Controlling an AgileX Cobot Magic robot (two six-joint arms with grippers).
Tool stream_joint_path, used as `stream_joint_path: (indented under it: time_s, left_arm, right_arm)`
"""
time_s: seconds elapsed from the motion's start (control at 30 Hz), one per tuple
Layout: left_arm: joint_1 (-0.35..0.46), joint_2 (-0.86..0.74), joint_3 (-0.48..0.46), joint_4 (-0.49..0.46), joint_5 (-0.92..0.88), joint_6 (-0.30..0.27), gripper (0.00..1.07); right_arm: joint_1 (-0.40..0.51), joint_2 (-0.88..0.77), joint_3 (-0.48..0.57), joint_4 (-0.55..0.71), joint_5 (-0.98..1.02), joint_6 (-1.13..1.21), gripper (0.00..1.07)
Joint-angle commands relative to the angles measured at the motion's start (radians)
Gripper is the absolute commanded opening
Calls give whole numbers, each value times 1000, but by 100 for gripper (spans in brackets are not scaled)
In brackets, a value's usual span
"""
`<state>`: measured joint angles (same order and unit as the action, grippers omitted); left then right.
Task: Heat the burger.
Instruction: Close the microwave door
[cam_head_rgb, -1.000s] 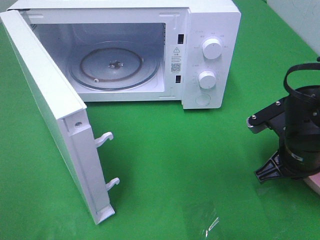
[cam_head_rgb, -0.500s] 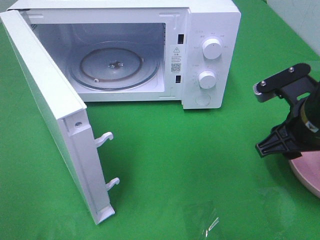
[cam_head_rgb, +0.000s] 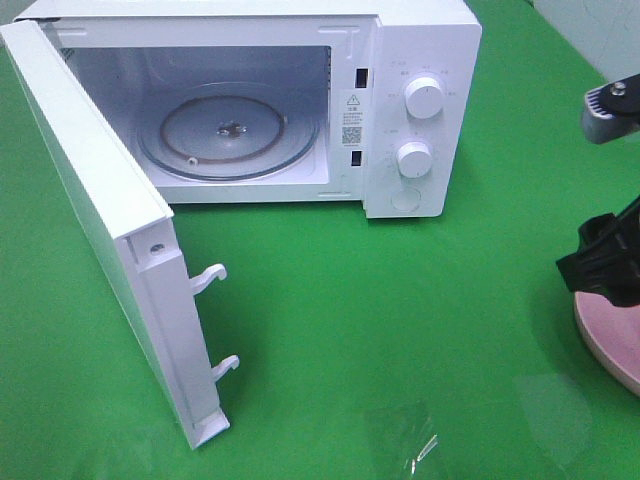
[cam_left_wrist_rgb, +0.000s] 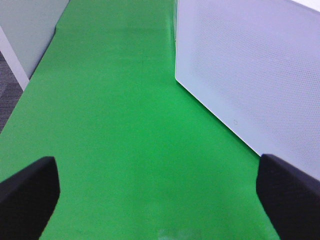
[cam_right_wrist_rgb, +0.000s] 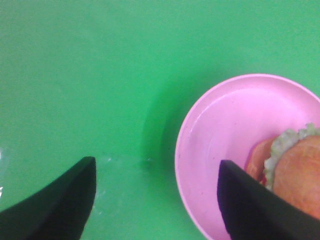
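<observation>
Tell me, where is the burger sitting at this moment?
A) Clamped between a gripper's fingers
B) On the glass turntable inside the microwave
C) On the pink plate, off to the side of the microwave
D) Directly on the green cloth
C: the right wrist view shows the burger resting on the pink plate, with the right gripper open above it, and the microwave holds only its turntable.

White microwave (cam_head_rgb: 400, 110), door (cam_head_rgb: 100, 250) swung fully open, glass turntable (cam_head_rgb: 228, 135) inside, two round knobs (cam_head_rgb: 424, 98) on its panel. Pink plate (cam_right_wrist_rgb: 225, 130) on green counter (cam_head_rgb: 380, 330), well apart from the microwave.
</observation>
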<state>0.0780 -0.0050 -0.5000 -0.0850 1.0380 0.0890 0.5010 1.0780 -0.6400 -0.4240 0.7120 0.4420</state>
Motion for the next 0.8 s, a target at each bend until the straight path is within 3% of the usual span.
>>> stream_joint_path:
  time_s: [0.03,0.23,0.37,0.73,0.8]
  left_arm:
    - [3,5,3,-3,-4,-6,100]
    - [3,5,3,-3,-4,-6,100]
    - [3,5,3,-3,-4,-6,100]
    - [3,5,3,-3,-4,-6,100]
    - [3,5,3,-3,-4,-6,100]
  right_arm:
    - [2,-101,-3,112,124,-115,70]
    - [2,-184,-3,164,190,-169,70]
    - [2,-369,-1,244,302,-237,69]
    - [2,-568,-1,257,402,-250,69]
    - [2,-669,34,257,413,-270,69]
